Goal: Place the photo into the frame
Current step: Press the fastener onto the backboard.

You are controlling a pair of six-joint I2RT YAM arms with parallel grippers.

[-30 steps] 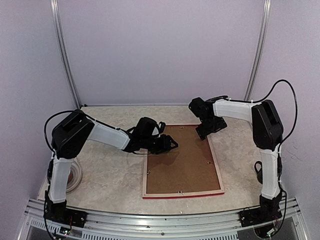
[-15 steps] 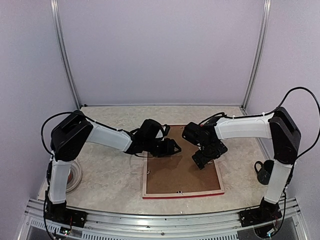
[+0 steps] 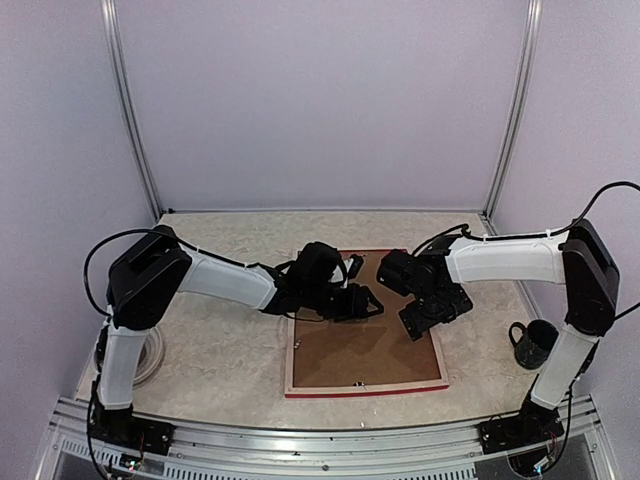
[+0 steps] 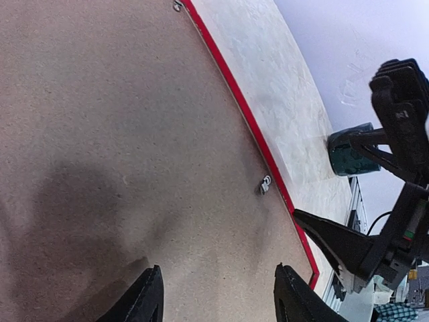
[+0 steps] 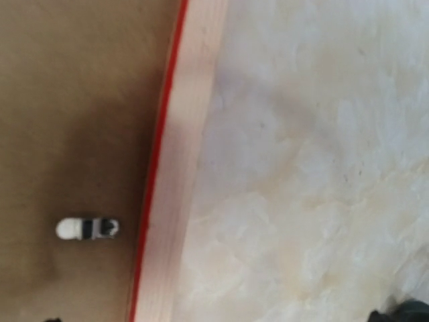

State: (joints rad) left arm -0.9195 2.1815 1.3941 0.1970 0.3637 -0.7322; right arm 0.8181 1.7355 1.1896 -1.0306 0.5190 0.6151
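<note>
The frame (image 3: 365, 389) lies face down on the table, with its red edge and pale wood rear showing. A plain brown backing board (image 3: 365, 345) with small clips fills it. The photo is hidden. My left gripper (image 3: 372, 303) is open and empty, low over the board's middle. Its view shows the board (image 4: 120, 134), the frame's red edge (image 4: 255, 127) and a clip (image 4: 266, 184) ahead of the gripper (image 4: 218, 302). My right gripper (image 3: 432, 315) hangs over the frame's right rail (image 5: 181, 168) beside a clip (image 5: 87, 228). Its jaws are spread wide and empty.
A dark green mug (image 3: 533, 343) stands on the table to the right of the frame and also shows in the left wrist view (image 4: 352, 149). A white coiled cable (image 3: 150, 355) lies at the left edge. Metal posts and walls close the back.
My left gripper has moved right, further over the backing board. My right arm has swung from the frame's far edge forward to the frame's right rail.
</note>
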